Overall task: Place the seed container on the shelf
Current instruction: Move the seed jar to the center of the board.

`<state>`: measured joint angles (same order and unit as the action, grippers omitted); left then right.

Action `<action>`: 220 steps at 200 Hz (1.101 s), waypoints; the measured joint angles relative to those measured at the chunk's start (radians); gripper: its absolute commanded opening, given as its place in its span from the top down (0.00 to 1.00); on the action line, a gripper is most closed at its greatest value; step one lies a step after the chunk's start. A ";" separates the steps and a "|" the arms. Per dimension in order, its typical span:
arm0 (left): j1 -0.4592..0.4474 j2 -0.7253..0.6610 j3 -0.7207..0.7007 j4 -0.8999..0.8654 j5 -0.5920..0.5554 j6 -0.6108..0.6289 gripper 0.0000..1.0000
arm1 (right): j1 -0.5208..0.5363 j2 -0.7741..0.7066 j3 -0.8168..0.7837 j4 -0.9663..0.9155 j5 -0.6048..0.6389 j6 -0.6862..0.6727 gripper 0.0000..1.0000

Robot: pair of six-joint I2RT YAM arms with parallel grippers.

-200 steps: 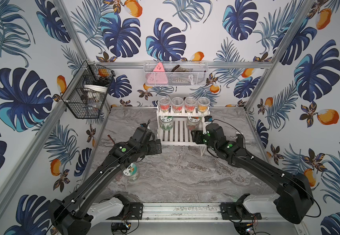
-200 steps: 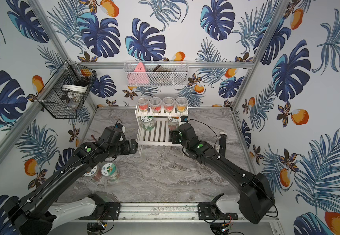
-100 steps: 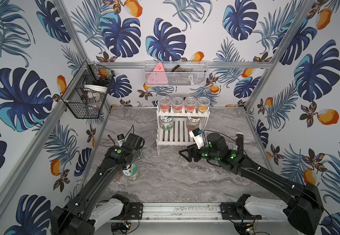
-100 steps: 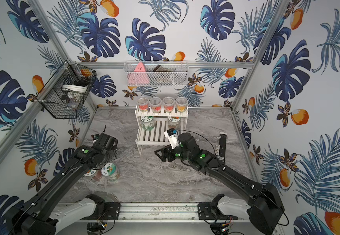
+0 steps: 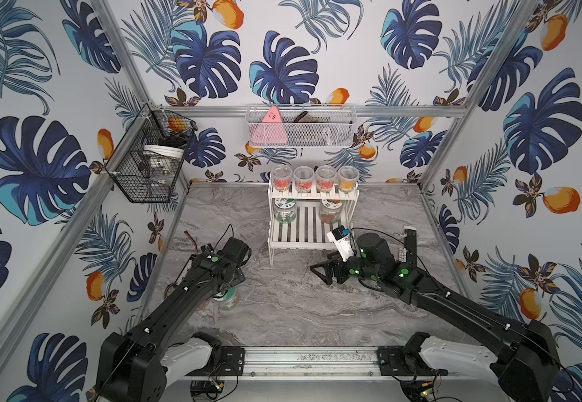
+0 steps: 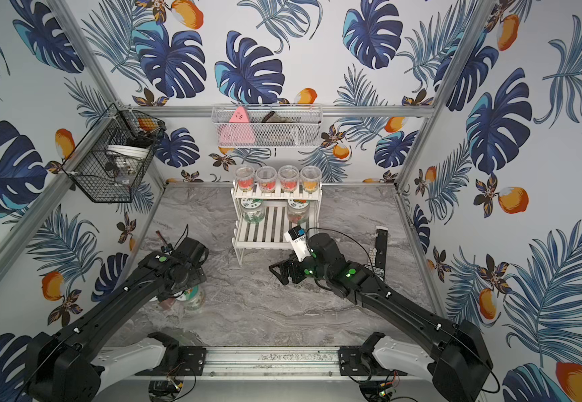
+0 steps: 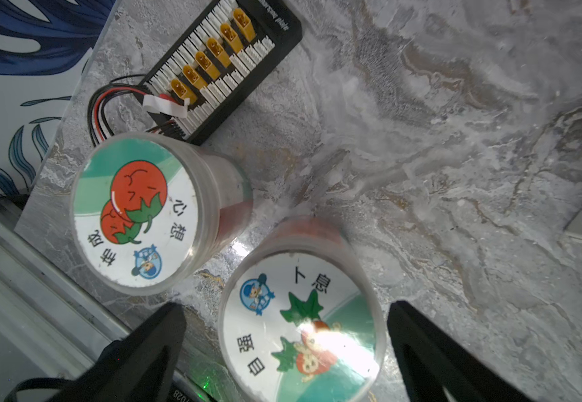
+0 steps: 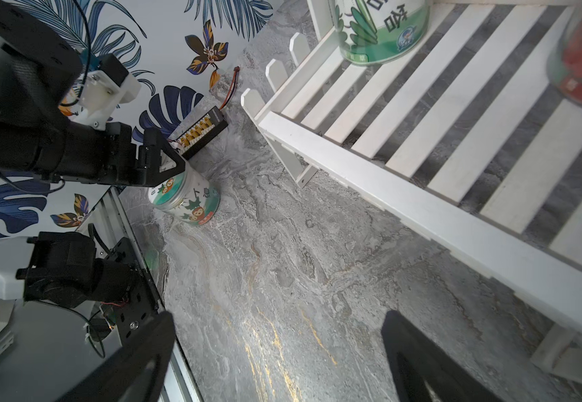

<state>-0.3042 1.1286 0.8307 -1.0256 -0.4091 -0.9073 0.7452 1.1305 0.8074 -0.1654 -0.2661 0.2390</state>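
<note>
Wide-open left tool (image 7: 286, 308) sits astride the seed jar (image 7: 303, 334), not gripping it; the jar stands upright on the tabletop (image 7: 456, 174) beside a tomato jar (image 7: 136, 212); right tool (image 8: 279, 313) open, empty, before the shelf (image 8: 387, 188)

One shelf (image 5: 296, 242). Four small cups (image 5: 281, 177) on top tier. Two jars (image 5: 285, 211) on lower tier. Two seed containers (image 7: 136, 212) on counter (image 7: 456, 139). Two wall baskets (image 5: 300, 137).

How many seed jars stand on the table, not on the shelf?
2. The tomato-lid jar stands beside the connector board; the second jar is next to it, under the open left gripper. The left arm may hide others.
</note>
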 measured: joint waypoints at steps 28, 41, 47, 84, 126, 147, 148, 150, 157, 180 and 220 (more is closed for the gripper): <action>0.000 -0.003 -0.030 0.037 0.019 -0.014 0.01 | 0.000 0.024 0.000 0.000 0.000 0.000 0.02; 0.000 0.000 -0.047 0.050 0.033 -0.014 0.01 | 0.000 0.030 0.000 0.000 0.000 0.000 0.02; 0.000 0.001 -0.054 0.057 0.040 -0.014 0.02 | 0.000 0.030 0.000 0.000 0.000 0.000 0.01; 0.000 0.007 -0.080 0.084 0.074 0.005 0.08 | 0.000 0.029 -0.014 0.005 -0.001 0.008 0.01; 0.002 0.001 -0.085 0.113 0.099 0.079 0.19 | 0.000 0.025 -0.030 0.007 0.000 0.014 0.00; -0.003 -0.001 -0.085 0.127 0.121 0.114 0.21 | 0.000 0.025 -0.036 0.008 0.000 0.016 0.00; -0.003 -0.001 -0.085 0.127 0.121 0.117 0.21 | 0.000 0.025 -0.037 0.008 0.000 0.016 0.00; -0.004 -0.002 -0.085 0.128 0.123 0.119 0.22 | 0.000 0.025 -0.038 0.008 0.000 0.016 0.00; -0.011 -0.003 -0.084 0.134 0.130 0.125 0.22 | 0.000 0.025 -0.040 0.008 0.000 0.018 0.00; -0.050 -0.022 -0.083 0.150 0.179 0.143 0.24 | 0.000 0.026 -0.053 0.009 0.000 0.032 0.00; -0.239 -0.045 -0.080 0.206 0.306 0.147 0.25 | 0.000 0.011 -0.092 0.018 0.000 0.040 0.00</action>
<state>-0.5430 1.0836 0.7506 -0.8200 -0.1036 -0.7601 0.7456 1.1412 0.7155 -0.1471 -0.2665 0.2794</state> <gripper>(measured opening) 0.886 0.998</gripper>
